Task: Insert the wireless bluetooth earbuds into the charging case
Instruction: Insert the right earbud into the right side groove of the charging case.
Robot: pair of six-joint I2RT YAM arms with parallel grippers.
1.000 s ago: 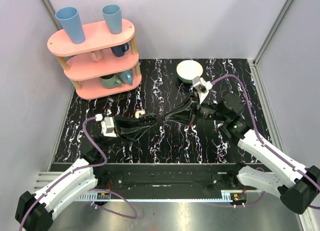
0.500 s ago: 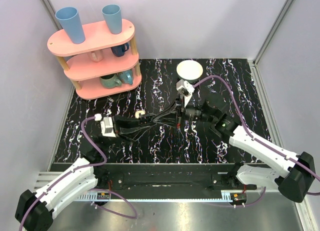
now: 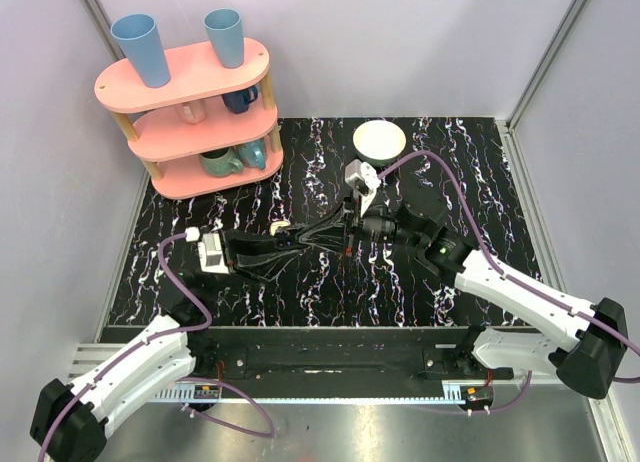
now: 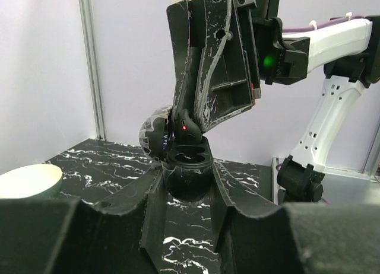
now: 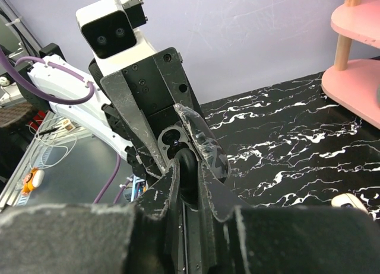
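Top external view: right gripper has been swung in from 3 o'clock & is now met tip-to-tip w/ left gripper. Black charging case, lid open, is clamped in left jaws. Dark earbud w/ red LED is pinched narrowly by right, set at a well's mouth, so seating is judged imminent.

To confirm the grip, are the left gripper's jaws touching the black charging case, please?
Touching: the left wrist view shows the charging case clamped between the jaws of the left gripper.
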